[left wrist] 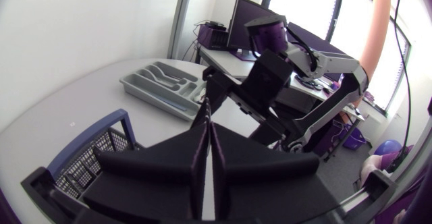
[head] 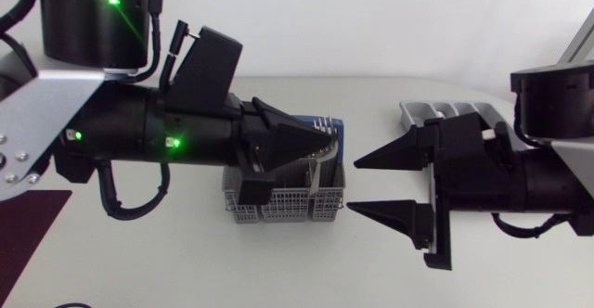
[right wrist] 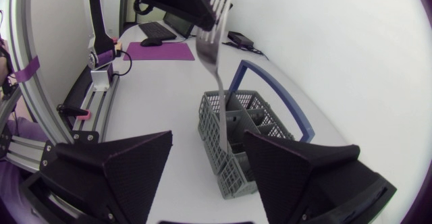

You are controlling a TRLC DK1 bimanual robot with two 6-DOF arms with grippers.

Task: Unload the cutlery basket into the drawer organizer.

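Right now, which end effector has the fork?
The left end effector: it is shut on the fork above the cutlery basket. The right end effector is open and empty.

light: bright, even | shadows: soft, beneath cutlery basket [head: 278,204] | wrist edges: fisheye-curved, vignetted

The smooth, pale grey-white tabletop [head: 186,262] lay under soft, even light that cast only faint shadows, and its far edge ran in a gentle curve. A flat dark purple mat [head: 28,238] rested at the tabletop's near left corner.
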